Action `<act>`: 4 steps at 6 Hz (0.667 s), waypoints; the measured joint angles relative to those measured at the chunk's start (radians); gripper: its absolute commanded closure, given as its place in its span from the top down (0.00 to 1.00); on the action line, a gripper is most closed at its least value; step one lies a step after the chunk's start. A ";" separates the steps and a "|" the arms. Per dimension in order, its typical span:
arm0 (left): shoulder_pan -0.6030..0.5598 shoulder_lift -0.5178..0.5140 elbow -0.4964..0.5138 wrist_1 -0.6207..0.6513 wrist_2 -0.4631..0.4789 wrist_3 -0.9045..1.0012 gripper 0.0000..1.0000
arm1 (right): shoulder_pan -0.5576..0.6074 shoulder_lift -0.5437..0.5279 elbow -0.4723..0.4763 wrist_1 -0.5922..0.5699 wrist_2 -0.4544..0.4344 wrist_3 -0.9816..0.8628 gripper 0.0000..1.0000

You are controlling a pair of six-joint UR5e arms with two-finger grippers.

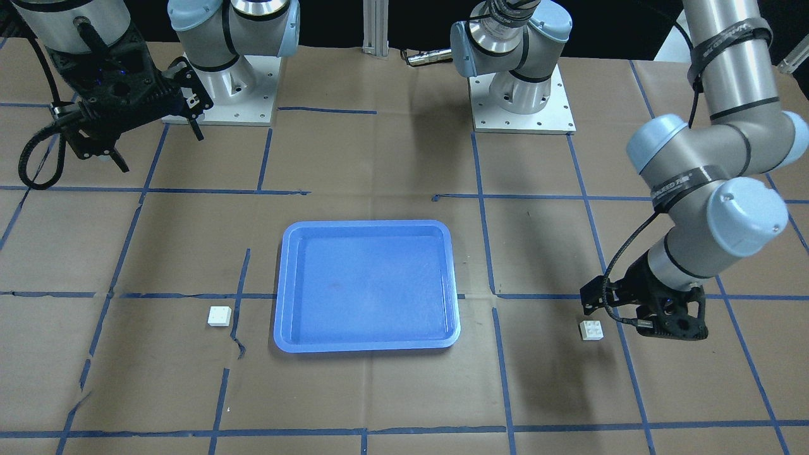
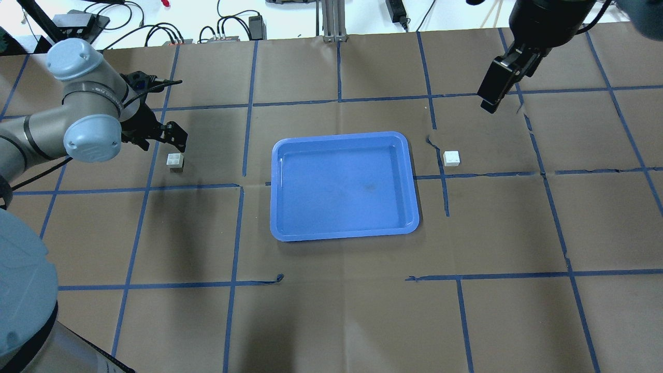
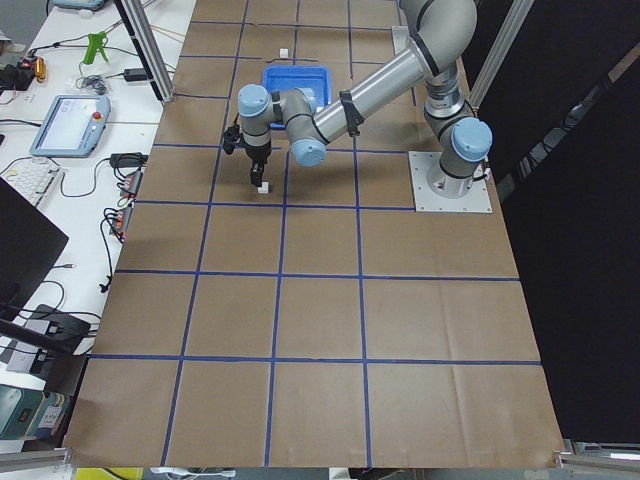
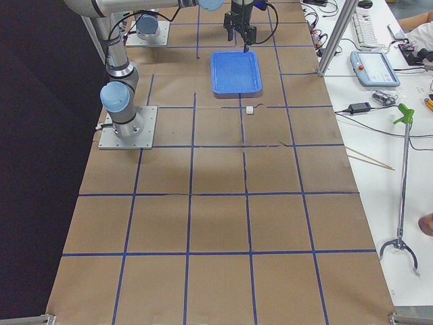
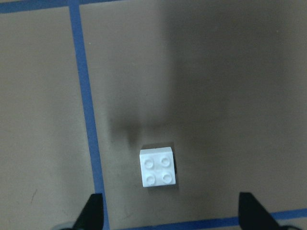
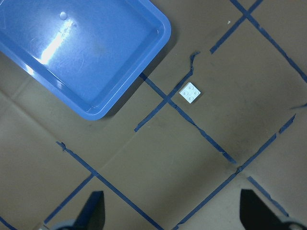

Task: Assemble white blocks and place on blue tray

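Note:
The blue tray (image 2: 342,135) lies at the table's middle and holds nothing. One white block (image 2: 175,161) sits studs up to the tray's left. My left gripper (image 2: 173,139) hovers just above and beside it, open. In the left wrist view the block (image 5: 158,172) lies between and ahead of the two spread fingertips (image 5: 93,211). The other white block (image 2: 451,158) sits to the tray's right. My right gripper (image 2: 496,93) is high above the table beyond it, open and empty. Its wrist view shows this block (image 6: 190,92) and the tray's corner (image 6: 163,28).
Brown paper with a blue tape grid covers the table; the tape is torn and lifted near the right block (image 2: 440,166). The two arm bases (image 1: 521,95) stand at the robot's edge. Cables and devices lie past the far edge (image 2: 228,26).

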 measured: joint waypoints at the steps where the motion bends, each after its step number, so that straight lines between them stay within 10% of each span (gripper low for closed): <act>1: 0.001 -0.041 -0.005 0.053 0.003 0.002 0.85 | -0.003 0.021 -0.001 -0.021 0.002 -0.165 1.00; 4: 0.000 -0.076 -0.010 0.077 0.006 0.004 0.24 | -0.032 0.085 0.003 -0.082 0.040 -0.629 0.99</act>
